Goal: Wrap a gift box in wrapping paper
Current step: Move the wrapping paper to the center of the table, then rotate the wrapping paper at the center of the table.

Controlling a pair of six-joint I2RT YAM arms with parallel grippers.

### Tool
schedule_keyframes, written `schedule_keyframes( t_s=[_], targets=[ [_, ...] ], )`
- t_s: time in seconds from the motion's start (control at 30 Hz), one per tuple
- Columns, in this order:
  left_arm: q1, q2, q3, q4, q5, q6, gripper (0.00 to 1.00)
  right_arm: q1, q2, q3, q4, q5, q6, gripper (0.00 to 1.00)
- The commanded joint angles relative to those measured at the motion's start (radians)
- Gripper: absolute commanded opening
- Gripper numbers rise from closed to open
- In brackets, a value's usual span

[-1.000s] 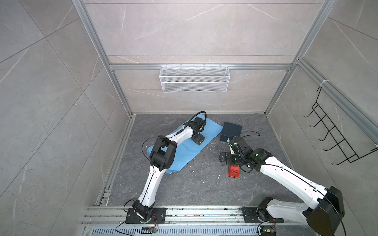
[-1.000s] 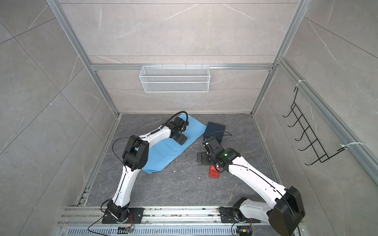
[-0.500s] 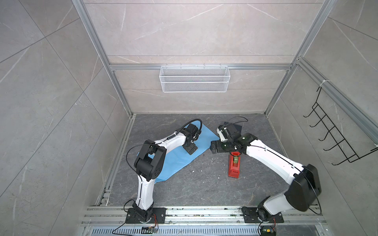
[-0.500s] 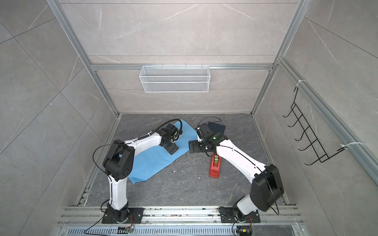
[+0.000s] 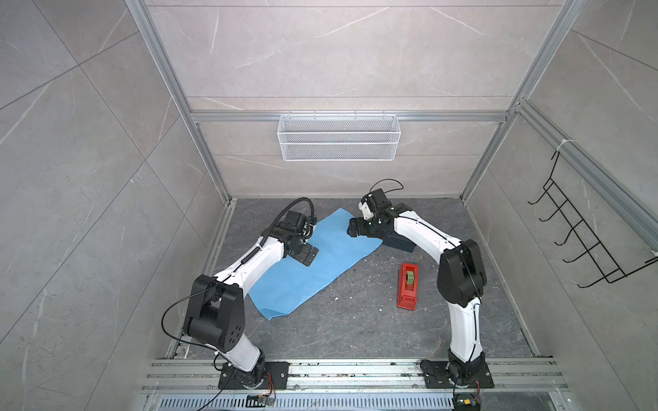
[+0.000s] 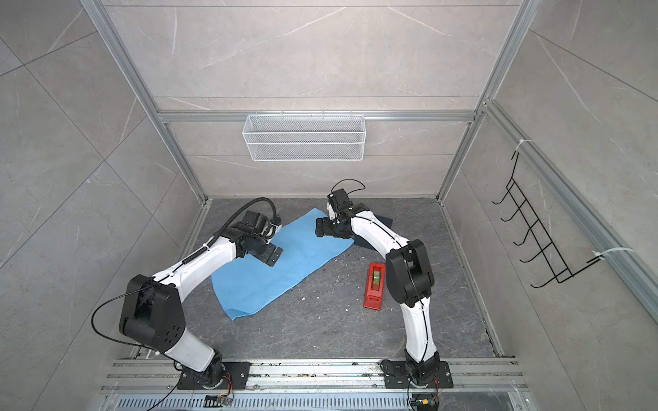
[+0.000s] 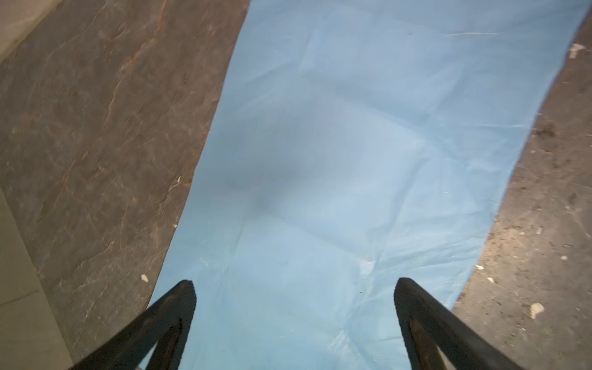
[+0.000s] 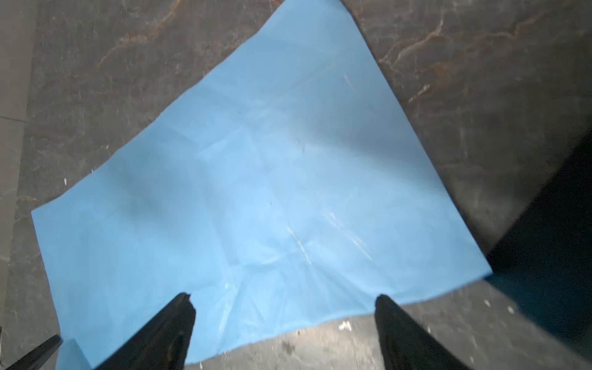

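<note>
Judging by the layout, you are at the setting-out step: the wrapping paper [image 5: 313,274] lies flat and creased on the table [image 5: 356,320], with nothing on it. Your left gripper [image 5: 309,257] hangs over its middle, jaws spread and empty. Your right gripper [image 5: 352,227] hovers above the sheet's far corner, jaws also apart, gripping nothing. The gift box [image 5: 401,244] sits off the paper, right beside that corner, partly hidden under your right arm. Next, you likely need to take the box and centre it on the sheet.
</note>
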Motion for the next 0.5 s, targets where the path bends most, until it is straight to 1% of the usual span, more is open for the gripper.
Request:
schedule_keyframes(
  t_s=[0.0,0.1,0.17,0.3,0.37,0.47],
  targets=[
    [0.028,-0.068,-0.018,-0.001,0.085,-0.006,1.0,0.004,0.095,0.142,-0.095,-0.055,-0.022,0.89],
    [0.085,-0.111,-0.065,-0.004,0.17,0.027,1.0,0.007,0.146,0.188,-0.106,-0.054,-0.015,0.89],
    [0.122,-0.134,-0.092,-0.013,0.193,0.07,1.0,0.008,0.18,0.205,-0.116,-0.038,-0.005,0.88],
    [0.196,-0.185,-0.156,-0.037,0.192,0.179,1.0,0.033,0.237,0.266,-0.18,-0.011,-0.019,0.87],
    [0.233,-0.205,-0.205,-0.02,0.168,0.219,1.0,0.047,0.252,0.279,-0.204,0.014,-0.037,0.87],
    [0.267,-0.212,-0.26,-0.023,0.131,0.274,1.0,0.051,0.263,0.273,-0.226,0.013,-0.039,0.87]
  ],
)
